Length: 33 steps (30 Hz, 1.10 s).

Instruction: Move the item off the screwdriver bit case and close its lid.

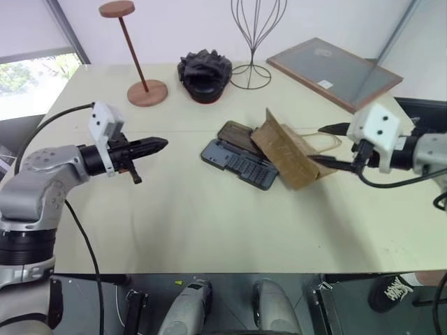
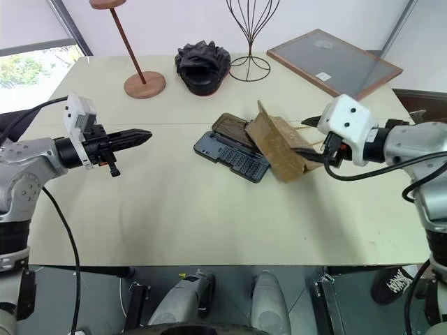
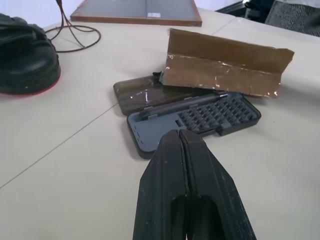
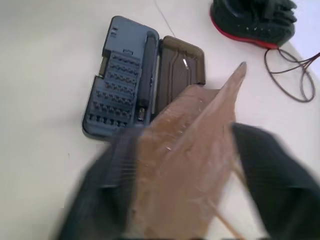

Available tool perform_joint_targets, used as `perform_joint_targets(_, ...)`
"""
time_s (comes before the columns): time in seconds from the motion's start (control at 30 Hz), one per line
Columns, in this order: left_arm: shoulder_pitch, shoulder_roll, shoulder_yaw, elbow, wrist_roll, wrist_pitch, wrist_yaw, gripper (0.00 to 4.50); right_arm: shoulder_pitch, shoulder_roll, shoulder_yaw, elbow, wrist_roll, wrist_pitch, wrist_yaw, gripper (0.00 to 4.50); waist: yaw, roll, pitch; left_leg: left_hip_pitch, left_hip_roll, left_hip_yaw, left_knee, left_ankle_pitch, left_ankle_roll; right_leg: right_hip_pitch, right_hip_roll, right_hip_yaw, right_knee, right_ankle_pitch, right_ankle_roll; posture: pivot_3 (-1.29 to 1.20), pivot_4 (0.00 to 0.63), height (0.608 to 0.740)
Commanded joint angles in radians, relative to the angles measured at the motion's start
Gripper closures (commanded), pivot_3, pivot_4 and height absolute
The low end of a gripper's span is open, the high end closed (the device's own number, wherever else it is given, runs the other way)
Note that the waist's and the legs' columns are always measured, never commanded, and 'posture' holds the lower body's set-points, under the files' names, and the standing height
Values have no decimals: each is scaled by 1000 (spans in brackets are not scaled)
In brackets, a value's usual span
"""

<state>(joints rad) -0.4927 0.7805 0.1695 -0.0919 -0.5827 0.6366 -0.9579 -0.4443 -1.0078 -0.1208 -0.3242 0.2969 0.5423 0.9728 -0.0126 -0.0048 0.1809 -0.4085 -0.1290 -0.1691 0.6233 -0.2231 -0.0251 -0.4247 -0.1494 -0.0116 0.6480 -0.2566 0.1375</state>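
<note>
The right gripper [image 1: 328,145] has its jaws spread wide, one finger on each side of the kraft paper bag [image 1: 286,149] without pinching it. The left gripper [image 1: 159,144] has its jaws pressed together on nothing, held above the table [image 1: 209,223] well apart from the screwdriver bit case [image 1: 239,163]. The bag stands tilted on edge, leaning over the case's far end and part of the lid [image 1: 237,135]. The lid lies flat open, hinged beside the bit tray.

A shop-like display table [image 1: 209,230] with hat stands [image 1: 134,56].
</note>
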Motion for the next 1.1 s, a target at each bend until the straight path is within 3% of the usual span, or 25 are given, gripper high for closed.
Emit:
perform_joint_targets(0.03, -41, -5, -10, 8, 20, -37, -1, 4500, -10, 58, 4, -63, -26, 79, -132, 61, 1, 0, 0, 0, 0, 0, 0, 0, 0, 0, 0, 0, 0, 0, 0, 0, 150, 734)
perform_joint_targets(0.3, -52, -30, -35, 25, 47, -63, 3, 4500, -30, 217, 32, -126, -22, 412, -369, 61, 1, 0, 0, 0, 0, 0, 2, 0, 0, 0, 0, 1, 0, 1, 0, 0, 150, 734)
perform_joint_targets(0.57, -50, -47, -58, 31, 82, -89, -4, 4500, 45, 335, 66, -79, -90, 478, -543, 61, 1, 0, 0, 0, -1, 0, 2, 0, 0, 0, 0, 2, 0, 1, 1, 0, 150, 734)
perform_joint_targets(0.67, -49, -46, -59, 34, 86, -94, -2, 4500, 66, 351, 76, -80, -99, 481, -563, 977, 0, 0, 0, 0, -1, 1, 3, 0, 0, 0, 0, 2, 0, 1, 2, 0, 150, 734)
perform_joint_targets(0.87, -46, -51, -58, 33, 93, -98, 4, 4500, 63, 344, 78, -63, -113, 478, -575, 4195, -1, 0, 0, 0, -1, 1, 3, 0, 0, 0, 1, 2, 1, 2, 2, 0, 150, 734)
perform_joint_targets(0.9, -43, -53, -58, 30, 94, -99, 7, 4500, 63, 337, 76, -60, -116, 468, -573, 4471, -1, 0, 0, 0, -1, 1, 3, 0, 0, 0, 1, 2, 1, 2, 2, 0, 150, 734)
perform_joint_targets(1.1, -37, -63, -60, 26, 99, -105, 15, 4500, 40, 317, 20, -43, -129, 453, -590, 4471, -1, 0, 0, 0, -1, 1, 3, 0, 0, 0, 1, 2, 1, 2, 2, 0, 150, 734)
